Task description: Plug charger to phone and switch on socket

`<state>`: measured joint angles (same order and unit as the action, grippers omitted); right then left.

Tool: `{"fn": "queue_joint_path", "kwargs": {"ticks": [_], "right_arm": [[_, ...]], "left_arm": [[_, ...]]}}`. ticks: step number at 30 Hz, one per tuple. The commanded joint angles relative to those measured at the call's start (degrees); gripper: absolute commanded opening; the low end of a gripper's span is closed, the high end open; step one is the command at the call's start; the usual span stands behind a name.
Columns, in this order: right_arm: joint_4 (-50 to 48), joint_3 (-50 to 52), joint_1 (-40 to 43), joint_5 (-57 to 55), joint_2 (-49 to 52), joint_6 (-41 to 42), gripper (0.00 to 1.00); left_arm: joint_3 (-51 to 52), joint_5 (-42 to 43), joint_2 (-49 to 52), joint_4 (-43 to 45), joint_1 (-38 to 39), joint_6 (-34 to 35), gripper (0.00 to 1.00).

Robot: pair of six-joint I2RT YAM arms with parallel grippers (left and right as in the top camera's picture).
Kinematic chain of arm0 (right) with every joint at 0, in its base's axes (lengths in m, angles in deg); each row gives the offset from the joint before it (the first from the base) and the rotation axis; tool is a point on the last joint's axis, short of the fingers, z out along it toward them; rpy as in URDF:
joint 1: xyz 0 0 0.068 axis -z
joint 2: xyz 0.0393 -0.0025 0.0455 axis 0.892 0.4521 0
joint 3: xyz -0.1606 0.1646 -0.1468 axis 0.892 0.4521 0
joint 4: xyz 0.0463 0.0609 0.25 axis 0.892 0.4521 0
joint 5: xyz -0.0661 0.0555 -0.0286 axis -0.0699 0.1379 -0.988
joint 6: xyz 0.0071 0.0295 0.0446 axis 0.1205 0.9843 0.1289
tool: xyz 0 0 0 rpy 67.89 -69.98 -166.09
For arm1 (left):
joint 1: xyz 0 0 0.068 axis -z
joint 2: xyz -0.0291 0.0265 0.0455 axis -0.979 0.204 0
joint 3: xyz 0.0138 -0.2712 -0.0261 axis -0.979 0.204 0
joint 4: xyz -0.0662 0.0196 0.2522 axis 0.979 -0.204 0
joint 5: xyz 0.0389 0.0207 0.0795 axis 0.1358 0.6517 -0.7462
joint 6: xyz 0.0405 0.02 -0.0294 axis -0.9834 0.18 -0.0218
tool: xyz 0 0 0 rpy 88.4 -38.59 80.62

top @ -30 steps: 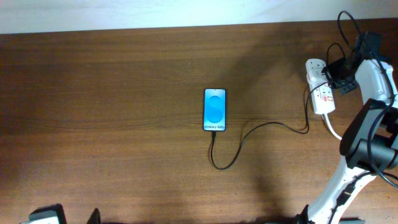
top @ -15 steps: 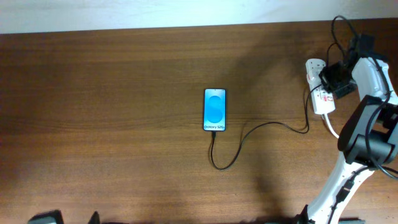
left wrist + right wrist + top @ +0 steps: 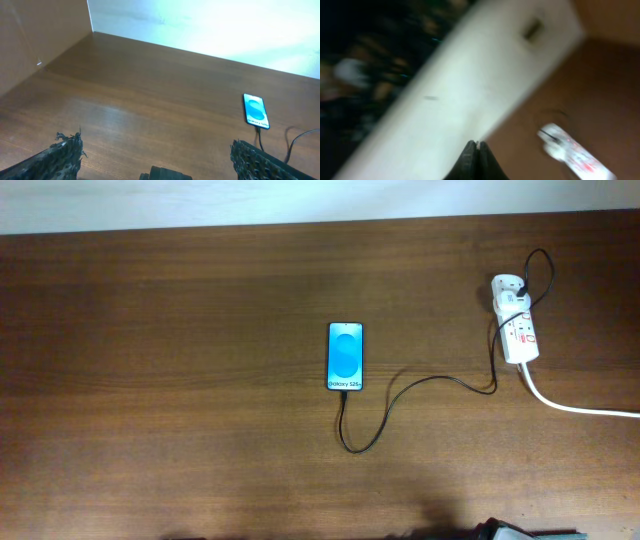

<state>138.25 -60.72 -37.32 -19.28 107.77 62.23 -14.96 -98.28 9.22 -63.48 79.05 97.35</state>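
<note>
The phone lies flat mid-table, blue screen up; it also shows in the left wrist view. The charger cable runs from the phone's near end in a loop to the white plug adapter on the socket strip at the right. The strip appears blurred in the right wrist view. My left gripper is open and empty, well above the near left table. My right gripper is shut on nothing, held up away from the strip. Only a bit of my right arm shows at the bottom edge of the overhead view.
The strip's thick white cord trails off the right edge. A pale wall runs along the table's far edge, and a brown side panel stands at the left.
My right arm, which was at the socket strip, has withdrawn almost out of the overhead view. The phone, cable and strip stay where they were.
</note>
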Motion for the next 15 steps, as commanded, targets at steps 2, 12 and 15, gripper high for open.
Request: {"fn": "queue_joint_path", "kwargs": {"ticks": [2,12,15], "right_arm": [[-2.8,-0.3,-0.3,8.3,-9.7,-1.0,0.16],[6.6,0.2,-5.8,8.0,-14.3,-2.7,0.24],[6.6,0.2,-9.5,7.6,-14.9,-3.7,0.25]], "left_arm": [[-0.8,-0.6,-3.2,0.0,-0.6,-0.3,0.99],[-0.9,-0.2,-3.2,0.4,-0.6,-0.3,0.99],[0.6,-0.2,-3.1,8.1,-0.6,2.3,0.99]]}}
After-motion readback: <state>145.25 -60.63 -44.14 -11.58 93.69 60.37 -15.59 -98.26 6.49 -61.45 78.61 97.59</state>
